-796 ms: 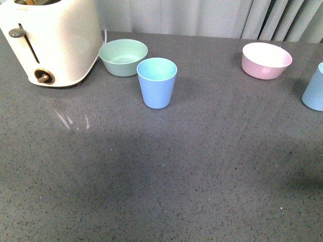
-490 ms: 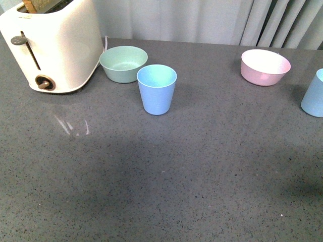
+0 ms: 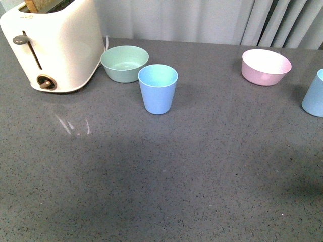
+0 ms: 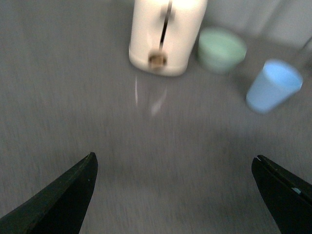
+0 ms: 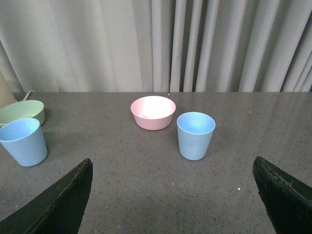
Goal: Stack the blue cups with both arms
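Blue cups [image 5: 195,135] stand upright and empty on the grey desk [image 3: 161,181], well apart and not yet stacked. Nearest, over the bare near edge, the left gripper [image 4: 174,157] and the right gripper [image 5: 171,160] both gape wide with nothing between their fingers. Farther in, the left-hand cup [image 3: 158,89] sits left of centre, close in front of the mint bowl [image 3: 124,63]. The right-hand cup [image 3: 313,94] sits by the right edge, near the pink bowl [image 3: 266,66]. At the far left corner stands a white toaster [image 3: 53,43]. Both cups look light, stiff and matte, so probably easy to tip. A hold across the upper wall, just under the rim, seems safest on the taper. The front view shows no arms and crops the right-hand cup. The right wrist view shows both cups whole — the left wrist view, blurred, shows only one.
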Controlling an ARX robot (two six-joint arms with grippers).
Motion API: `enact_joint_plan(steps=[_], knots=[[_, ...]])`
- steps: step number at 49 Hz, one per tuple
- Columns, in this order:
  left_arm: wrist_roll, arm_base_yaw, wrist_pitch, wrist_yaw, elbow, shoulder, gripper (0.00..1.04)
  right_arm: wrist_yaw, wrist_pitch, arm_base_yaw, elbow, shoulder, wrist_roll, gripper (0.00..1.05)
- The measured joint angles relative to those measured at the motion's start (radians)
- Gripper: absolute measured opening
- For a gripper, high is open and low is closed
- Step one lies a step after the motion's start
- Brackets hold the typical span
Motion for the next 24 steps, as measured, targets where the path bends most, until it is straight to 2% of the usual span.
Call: enact_joint_plan(steps=[4,7,15,24], knots=[[-0.07,-0.019,0.011,0.01,0.039,0.147,0.96,0.0,0.0,0.0,0.0,0.0,0.0,0.96],[-0.105,-0.027,0.078,0.028,0.072,0.263,0.96,0.0,0.0,0.0,0.0,0.0,0.0,0.96],[-0.181,-0.108,0.342,0.017,0.282,0.715,0.96,0.0,0.0,0.0,0.0,0.0,0.0,0.96],[-0.212,-0.217,0.393,0.006,0.533,1.122,0.96,0.0,0.0,0.0,0.0,0.0,0.0,0.96]])
